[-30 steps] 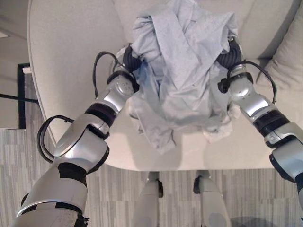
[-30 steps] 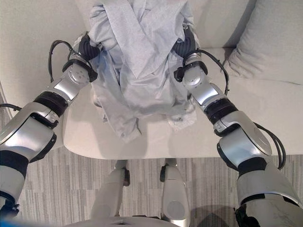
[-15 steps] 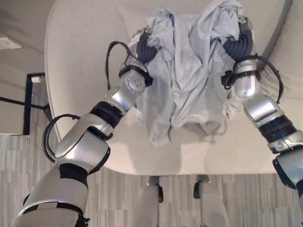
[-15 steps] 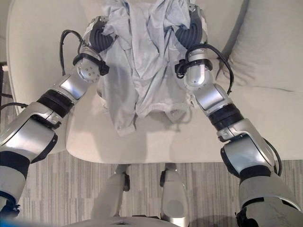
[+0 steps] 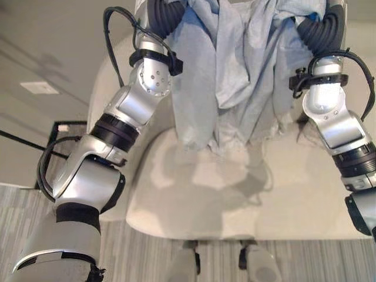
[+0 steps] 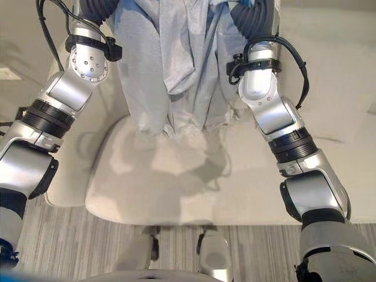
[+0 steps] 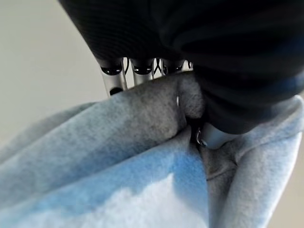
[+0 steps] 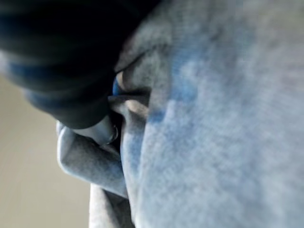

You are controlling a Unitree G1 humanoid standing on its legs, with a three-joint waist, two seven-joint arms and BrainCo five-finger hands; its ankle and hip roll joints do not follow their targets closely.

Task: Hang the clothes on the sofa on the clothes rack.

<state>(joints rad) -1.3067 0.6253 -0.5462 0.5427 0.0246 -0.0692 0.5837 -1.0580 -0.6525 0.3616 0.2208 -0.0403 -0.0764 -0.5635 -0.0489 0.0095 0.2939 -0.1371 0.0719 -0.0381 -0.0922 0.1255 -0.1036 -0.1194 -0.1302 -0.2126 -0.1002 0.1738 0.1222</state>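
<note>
A pale grey-blue garment hangs in folds between the two raised arms, its lower edge clear of the cream sofa seat below. The left hand grips one upper edge: in its wrist view the cloth is bunched between the fingers and the thumb. The right hand is clamped on the other upper edge, with cloth wrapped over it in its wrist view. A grey striped floor lies in front of the sofa.
</note>
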